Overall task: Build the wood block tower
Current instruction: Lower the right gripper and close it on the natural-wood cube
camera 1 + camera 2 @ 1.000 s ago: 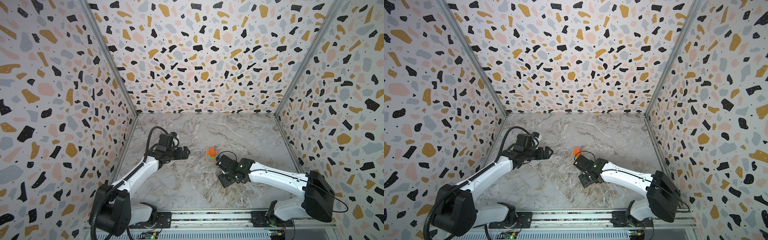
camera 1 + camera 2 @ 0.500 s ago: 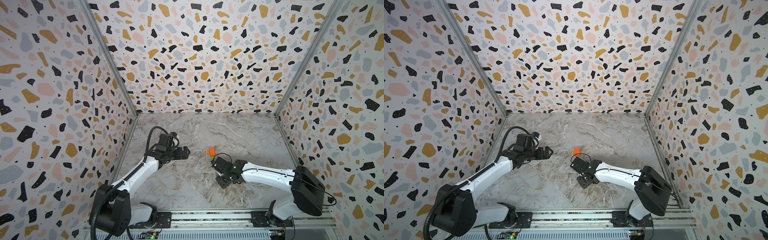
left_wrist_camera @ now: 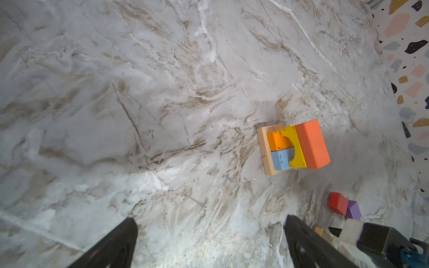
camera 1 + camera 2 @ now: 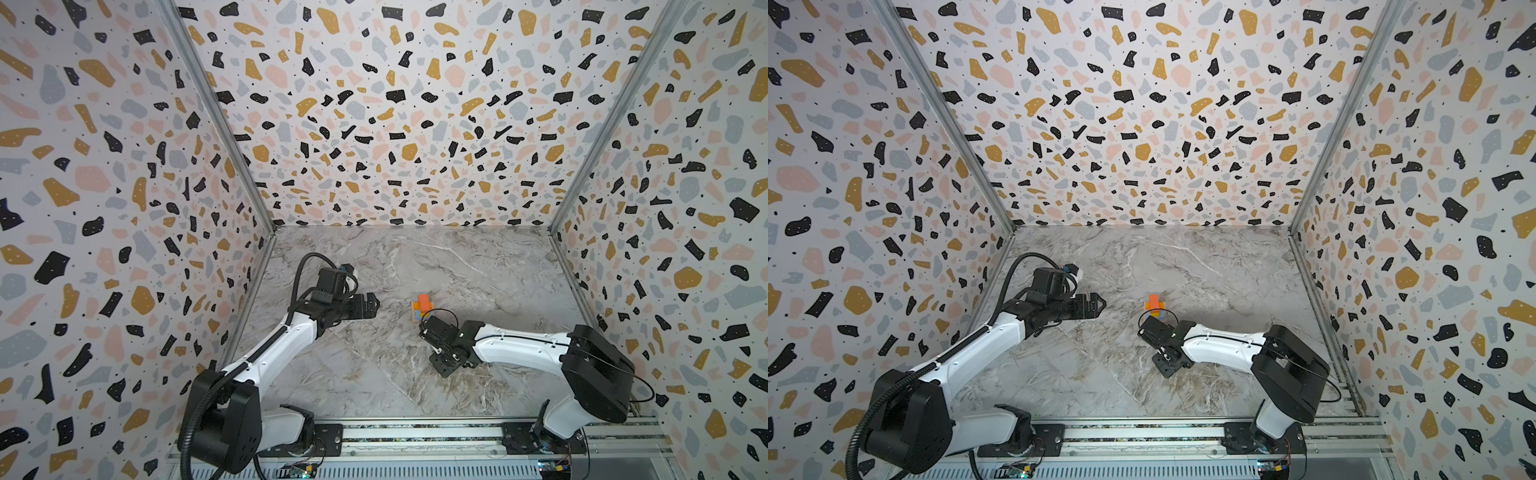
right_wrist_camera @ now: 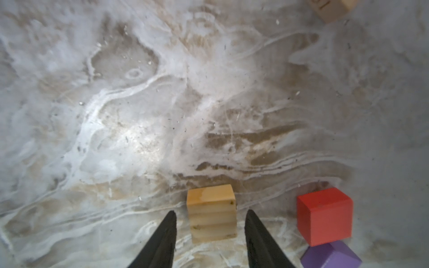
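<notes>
At the bottom centre of the right wrist view a small tan wooden cube (image 5: 211,214) lies on the grey marble counter (image 5: 139,104) squarely between the right jaws, which stand released, close to its two side faces without touching. A red wooden cube (image 5: 325,215) and a purple wooden cube (image 5: 332,257) touch at lower right; farther off, mid-frame in both top views, the low tower (image 4: 422,305) of tan, blue, yellow and orange blocks stands nearer the right arm (image 4: 519,345), the left jaws spread wide, empty.
</notes>
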Controlling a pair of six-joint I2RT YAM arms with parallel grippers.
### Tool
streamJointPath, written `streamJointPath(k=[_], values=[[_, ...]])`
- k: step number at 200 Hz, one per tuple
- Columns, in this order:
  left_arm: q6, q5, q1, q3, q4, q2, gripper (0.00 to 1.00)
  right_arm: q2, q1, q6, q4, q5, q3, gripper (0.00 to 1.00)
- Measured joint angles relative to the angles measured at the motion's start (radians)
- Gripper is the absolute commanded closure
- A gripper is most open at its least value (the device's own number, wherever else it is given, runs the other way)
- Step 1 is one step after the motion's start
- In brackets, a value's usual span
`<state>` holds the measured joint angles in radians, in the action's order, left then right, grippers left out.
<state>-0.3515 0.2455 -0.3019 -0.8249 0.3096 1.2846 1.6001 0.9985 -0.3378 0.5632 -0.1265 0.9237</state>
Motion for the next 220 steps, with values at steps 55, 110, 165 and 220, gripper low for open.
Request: streamJointPath(k=[55, 110, 165, 220], values=[[0.000, 0.000, 0.000, 0.000, 0.000, 0.000, 0.00, 0.000, -0.020, 0.008, -0.018, 0.010, -0.016, 0.54], [0.000, 0.000, 0.000, 0.000, 0.000, 0.000, 0.00, 0.000, -0.025, 0.011, -0.019, 0.024, -0.024, 0.58], [0.000, 0.000, 0.000, 0.000, 0.000, 0.000, 0.00, 0.003, -0.027, 0.012, -0.018, 0.029, -0.024, 0.62], [0.000, 0.000, 0.000, 0.000, 0.000, -0.003, 0.00, 0.004, -0.045, -0.005, 0.005, 0.027, -0.016, 0.66]])
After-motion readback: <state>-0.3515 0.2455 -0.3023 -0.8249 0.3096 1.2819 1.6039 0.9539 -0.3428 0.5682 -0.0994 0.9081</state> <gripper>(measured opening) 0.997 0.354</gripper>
